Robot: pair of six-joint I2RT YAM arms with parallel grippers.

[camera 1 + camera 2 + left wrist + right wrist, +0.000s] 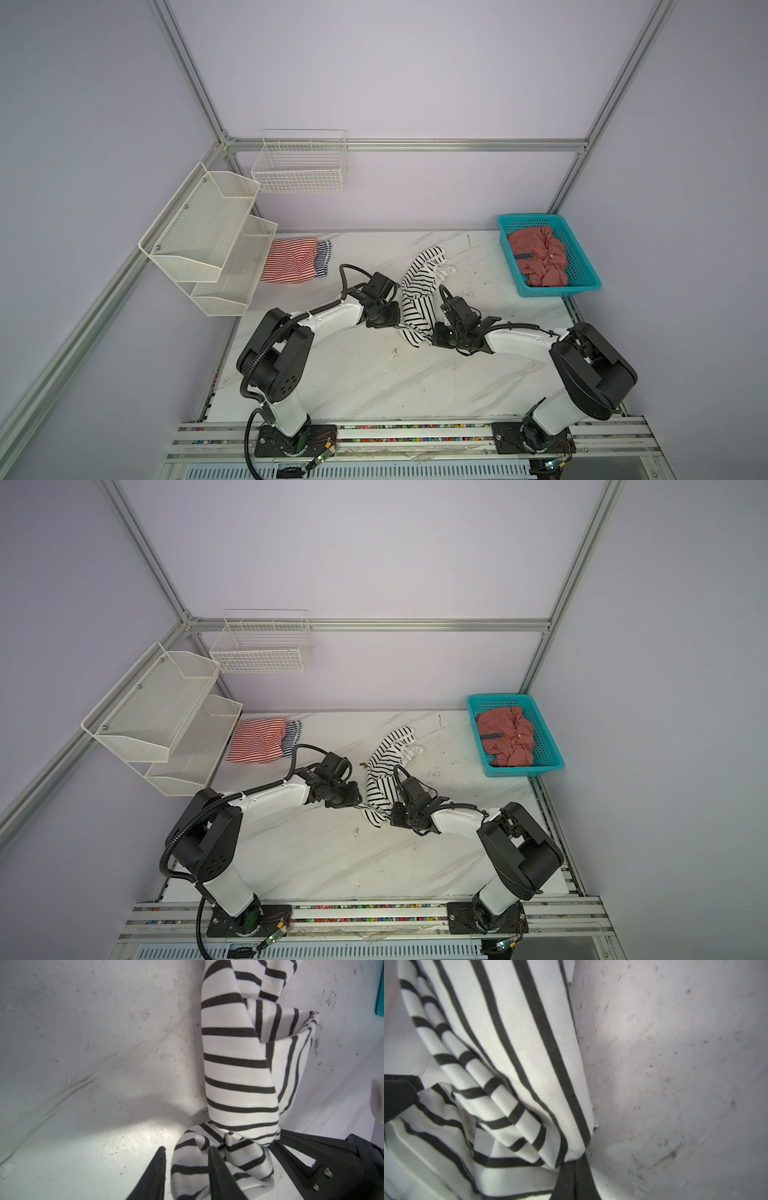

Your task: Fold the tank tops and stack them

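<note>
A white tank top with black stripes point(419, 291) point(384, 766) lies bunched in a long strip mid-table. Its near end hangs between both grippers. My left gripper point(397, 326) point(187, 1167) has its jaws part open around a fold of this cloth point(239, 1076). My right gripper point(431, 334) point(574, 1167) is shut, pinching another fold of the top point(508, 1064) at its tips. A folded red-white striped top point(291, 259) lies on a navy-white striped one point(324, 257) at the back left. A salmon-red top point(540, 257) lies crumpled in the turquoise basket point(559, 293).
A white two-tier mesh shelf point(208, 237) juts over the table's left edge beside the folded tops. A white wire basket point(299, 166) hangs on the back wall. The turquoise basket sits at the back right corner. Marble tabletop point(374, 374) shows in front of the grippers.
</note>
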